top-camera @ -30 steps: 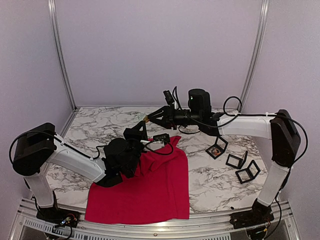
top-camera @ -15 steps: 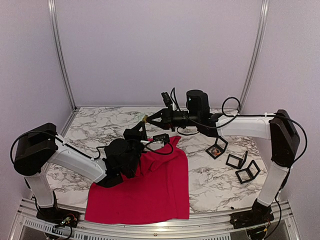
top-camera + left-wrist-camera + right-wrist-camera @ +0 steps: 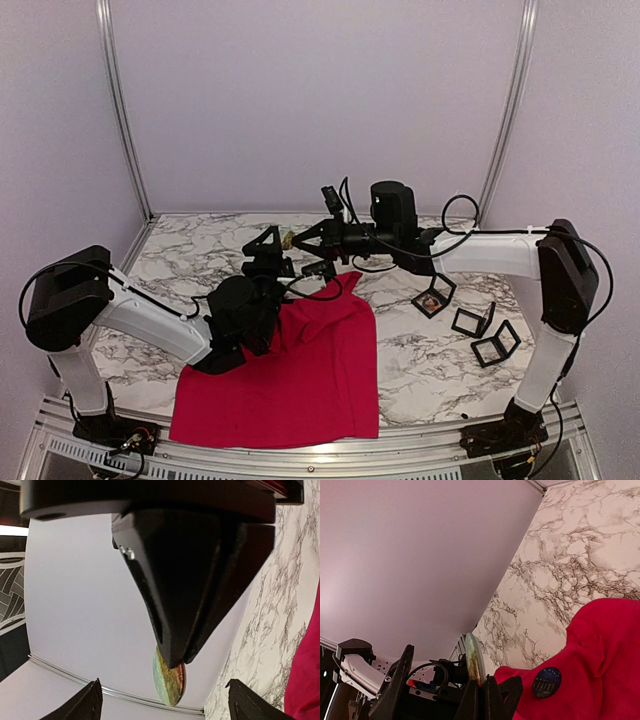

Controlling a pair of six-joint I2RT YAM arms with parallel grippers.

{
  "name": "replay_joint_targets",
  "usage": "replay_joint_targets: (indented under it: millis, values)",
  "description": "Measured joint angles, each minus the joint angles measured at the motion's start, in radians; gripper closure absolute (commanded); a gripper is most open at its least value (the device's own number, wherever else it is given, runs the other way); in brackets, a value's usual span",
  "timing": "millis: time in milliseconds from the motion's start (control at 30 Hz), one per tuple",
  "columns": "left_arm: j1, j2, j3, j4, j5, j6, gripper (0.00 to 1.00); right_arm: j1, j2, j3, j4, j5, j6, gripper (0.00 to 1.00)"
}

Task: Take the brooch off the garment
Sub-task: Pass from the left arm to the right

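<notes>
Brooch (image 3: 474,659) is pinched edge-on at the tips of the right gripper (image 3: 480,684), with the jaws clenched on it. It is a thin round disc with a mottled greenish-gold face. It is held in the air, clear of the red T-shirt (image 3: 310,370), above the marble table (image 3: 190,255) near the shirt's far corner.

Left gripper (image 3: 293,255) is spread wide with nothing gripped. From the left wrist camera the brooch is seen between its fingertips, with no contact visible.

The T-shirt is laid crumpled on the near-left part of the table, partly under the left arm. A second round badge (image 3: 546,682), dark blue, is seen on the shirt. Three small black display boxes (image 3: 472,320) are set to the right, well apart from the shirt.

Versus a second ago: the left jaws were shut beside the brooch and are now released. The right gripper and brooch are shifted slightly left.
</notes>
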Motion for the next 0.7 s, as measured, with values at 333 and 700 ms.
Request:
replay_joint_targets:
  millis: [333, 700]
  values:
    - [0.005, -0.100, -0.002, -0.041, -0.042, -0.151, 0.01, 0.000, 0.000, 0.002, -0.003, 0.049, -0.034, 1.00]
    - [0.059, -0.460, -0.004, -0.587, 0.045, -0.752, 0.01, -0.026, -0.050, -0.061, -0.055, 0.133, -0.067, 1.00]
